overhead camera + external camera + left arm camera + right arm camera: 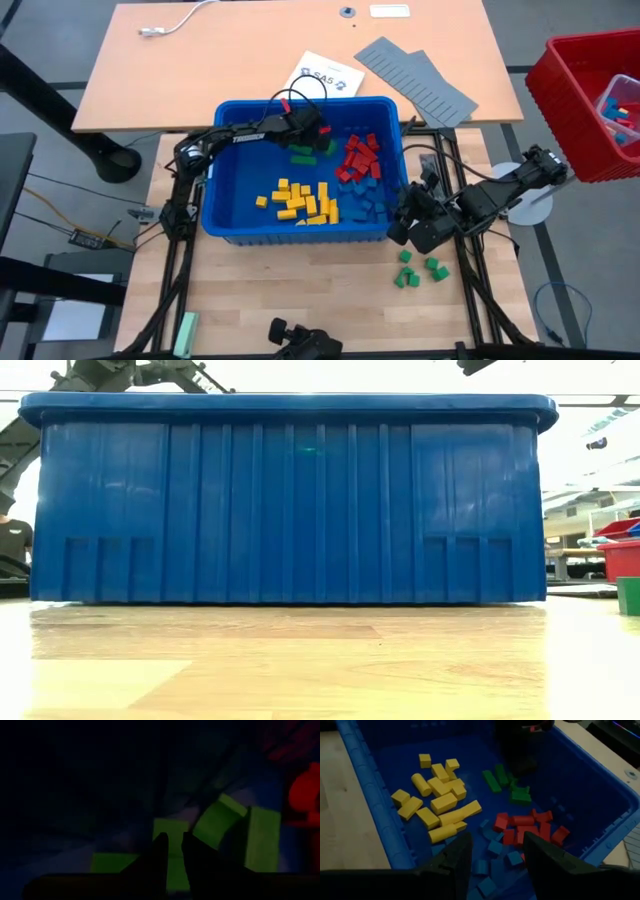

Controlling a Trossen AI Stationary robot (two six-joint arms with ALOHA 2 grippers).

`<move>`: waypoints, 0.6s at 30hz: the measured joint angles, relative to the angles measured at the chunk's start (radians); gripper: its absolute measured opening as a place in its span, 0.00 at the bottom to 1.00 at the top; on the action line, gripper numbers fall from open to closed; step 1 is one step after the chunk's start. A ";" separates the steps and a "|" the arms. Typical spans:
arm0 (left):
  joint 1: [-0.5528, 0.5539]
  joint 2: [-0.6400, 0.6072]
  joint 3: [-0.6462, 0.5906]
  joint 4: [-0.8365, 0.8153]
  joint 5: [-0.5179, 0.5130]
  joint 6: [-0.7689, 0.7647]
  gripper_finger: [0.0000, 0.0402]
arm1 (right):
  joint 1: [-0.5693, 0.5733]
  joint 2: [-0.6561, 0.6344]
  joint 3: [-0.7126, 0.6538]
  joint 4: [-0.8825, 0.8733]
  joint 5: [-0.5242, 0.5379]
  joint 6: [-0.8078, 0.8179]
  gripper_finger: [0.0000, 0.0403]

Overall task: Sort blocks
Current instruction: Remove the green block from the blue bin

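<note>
A blue bin (pixel 300 103) holds the blocks in groups: yellow (pixel 300 200), red (pixel 360 155), blue (pixel 365 195) and green (pixel 305 153). My left gripper (pixel 318 135) reaches into the bin's far part, just over the green group, its fingers nearly together on a green block (pixel 172 827). My right gripper (pixel 405 218) is open and empty at the bin's right wall, looking in over the blue blocks (pixel 492 855) and red blocks (pixel 527 827). Several more green blocks (pixel 418 268) lie on the table to the bin's near right. My left gripper has green showing in the narrow gap between its two fingers (pixel 172 865), coming from above into the bin. The view is dark, so which part of the block it has, and whether the block rests on the bin floor, cannot be told.
A red crate (pixel 590 90) with blocks stands at the far right. Grey ridged panels (pixel 420 80) and a printed sheet (pixel 325 78) lie behind the bin. A pale green bar (pixel 186 330) lies near the front left. The bin wall (pixel 290 510) fills the low view.
</note>
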 joint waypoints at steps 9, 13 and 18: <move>0.009 0.063 0.000 0.032 0.040 0.028 0.16 | 0.000 0.000 0.000 0.002 0.001 0.007 0.40; 0.008 0.075 0.004 0.015 0.068 0.032 0.16 | 0.000 0.000 0.000 0.002 0.001 0.007 0.40; -0.002 0.068 0.014 -0.075 0.129 0.078 0.16 | 0.000 0.000 0.000 0.002 0.002 0.007 0.40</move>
